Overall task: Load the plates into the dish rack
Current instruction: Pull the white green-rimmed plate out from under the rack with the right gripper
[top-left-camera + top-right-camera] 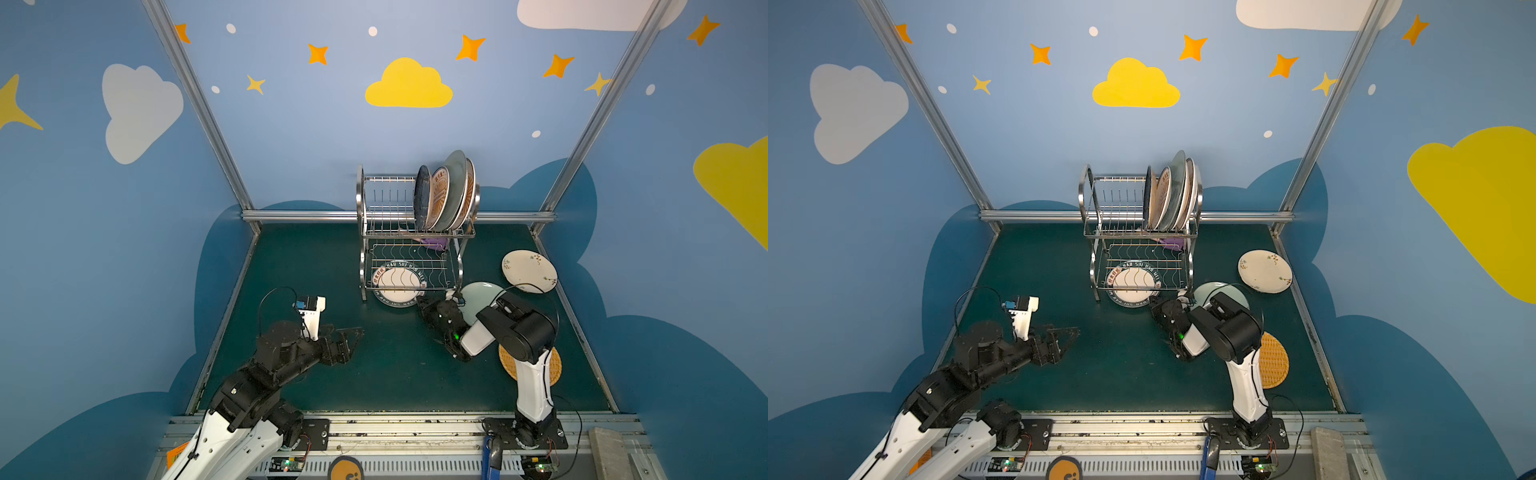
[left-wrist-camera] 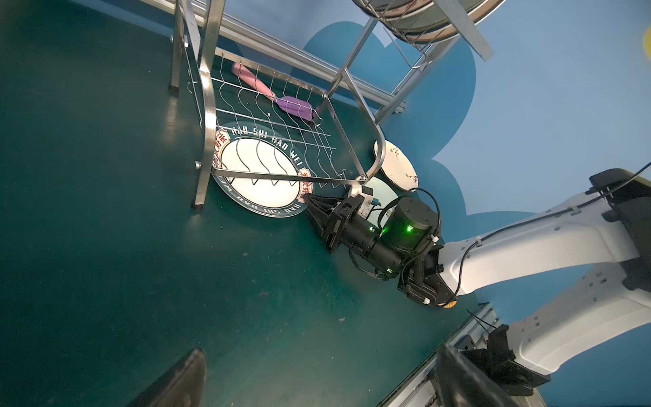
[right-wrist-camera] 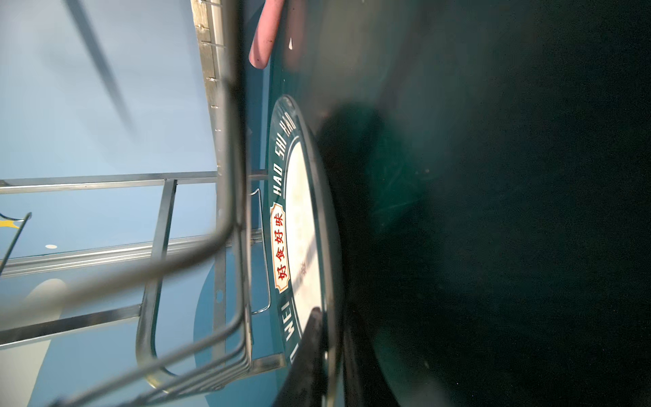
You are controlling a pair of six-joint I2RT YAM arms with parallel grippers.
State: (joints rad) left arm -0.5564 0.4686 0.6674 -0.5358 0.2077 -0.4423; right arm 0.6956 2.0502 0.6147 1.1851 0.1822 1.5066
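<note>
Centrally, towards the back of the dull green mat: rack, two tiers of shiny steel wire between curved tubular sides, slotted above, wavy below. On edge at the right end of the upper tier, a tight row of round plates, navy, orange-rayed and grey-green. Exact count hard to tell, with the rear ones overlapped.

On the mat beneath the lower tier, towards the back right, a pink-handled purple tool. Flat on the mat under the rack's front edge, just below frame centre: lettered plate, glossy white with a dark rim, partly screened by the wires above.

Right gripper pinched on that plate's right rim. One black finger over the rim in the right wrist view, the other lost in dark blur.

Right of centre, green plate, smooth and pale, half covered by the right arm. Further right, floral plate, cream, in full view. Lower right, woven plate, tan and ribbed, mostly behind the arm.

Left of centre, left gripper, jaws spread wide and empty, well apart from every plate.
</note>
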